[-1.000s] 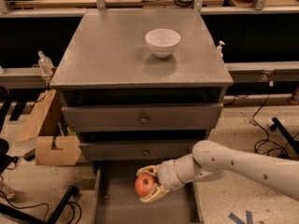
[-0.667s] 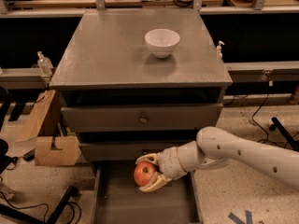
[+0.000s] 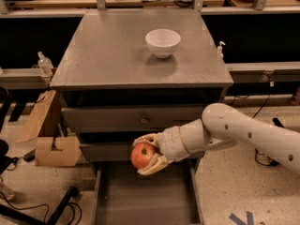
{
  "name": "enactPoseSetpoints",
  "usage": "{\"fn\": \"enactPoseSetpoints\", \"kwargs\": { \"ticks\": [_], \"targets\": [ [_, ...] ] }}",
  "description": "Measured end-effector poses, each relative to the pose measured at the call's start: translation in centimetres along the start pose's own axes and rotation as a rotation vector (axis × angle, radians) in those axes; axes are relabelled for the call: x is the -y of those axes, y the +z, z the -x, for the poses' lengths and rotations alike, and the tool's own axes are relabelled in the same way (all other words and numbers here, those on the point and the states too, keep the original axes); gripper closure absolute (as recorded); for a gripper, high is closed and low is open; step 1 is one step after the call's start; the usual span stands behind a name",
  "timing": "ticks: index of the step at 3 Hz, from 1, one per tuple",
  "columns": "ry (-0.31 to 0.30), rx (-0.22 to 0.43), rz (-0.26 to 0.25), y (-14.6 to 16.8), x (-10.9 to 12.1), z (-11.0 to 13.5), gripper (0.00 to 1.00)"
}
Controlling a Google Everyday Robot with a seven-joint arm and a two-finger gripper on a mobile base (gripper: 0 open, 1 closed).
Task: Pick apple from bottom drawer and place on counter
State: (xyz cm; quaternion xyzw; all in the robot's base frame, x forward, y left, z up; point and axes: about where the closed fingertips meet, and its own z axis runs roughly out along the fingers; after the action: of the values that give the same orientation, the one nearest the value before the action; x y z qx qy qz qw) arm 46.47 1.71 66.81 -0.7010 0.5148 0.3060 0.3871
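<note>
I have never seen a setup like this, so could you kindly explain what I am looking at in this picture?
This is a single camera view, looking down on a grey drawer cabinet from its front; where the camera is mounted is not known. The thick white limb coming in from the right of the picture is the robot's one arm. At its end is the gripper, a two-finger clamp. It is closed around a red apple and holds it just above the open bottom drawer. The flat grey top of the cabinet is the counter, and a white bowl stands on it near the middle. The job is to set the apple on that counter, which is not yet done. A cardboard box sits on the floor at the picture's left.
</note>
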Motion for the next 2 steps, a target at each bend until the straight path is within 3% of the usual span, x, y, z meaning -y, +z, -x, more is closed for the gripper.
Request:
{"fn": "enactPoseSetpoints", "kwargs": {
  "ticks": [1, 2],
  "targets": [
    [-0.032, -0.039, -0.016, -1.38, 1.23, 3.88, 1.0],
    [-0.032, -0.039, -0.016, -1.37, 1.23, 3.88, 1.0]
  ]
}}
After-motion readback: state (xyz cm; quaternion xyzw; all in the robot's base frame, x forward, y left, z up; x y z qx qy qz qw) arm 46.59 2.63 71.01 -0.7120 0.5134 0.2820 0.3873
